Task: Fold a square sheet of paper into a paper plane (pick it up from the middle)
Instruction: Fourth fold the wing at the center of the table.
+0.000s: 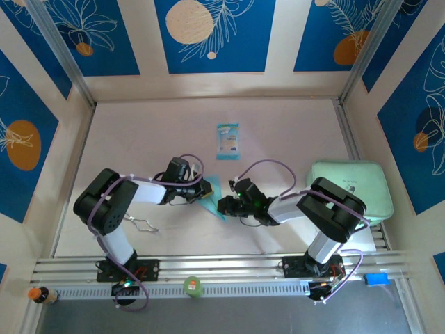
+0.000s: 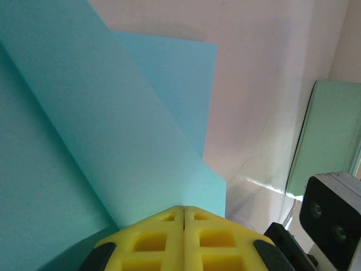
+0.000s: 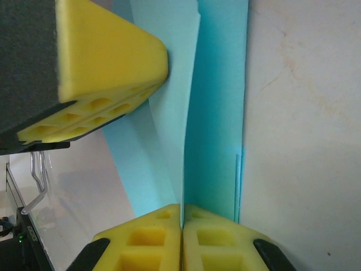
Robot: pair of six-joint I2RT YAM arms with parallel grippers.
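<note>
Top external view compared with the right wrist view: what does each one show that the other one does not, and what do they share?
Top external: the teal-and-white packet and, at the right, the pale green pad. Right wrist: the layered folded edges of the light-blue paper, running into the shut right gripper. Shared: that paper, held by the right gripper, with the left one against it.

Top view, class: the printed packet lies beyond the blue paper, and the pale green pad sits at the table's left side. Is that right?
No: the top view shows the pale green pad at the right side of the table; the rest holds.
</note>
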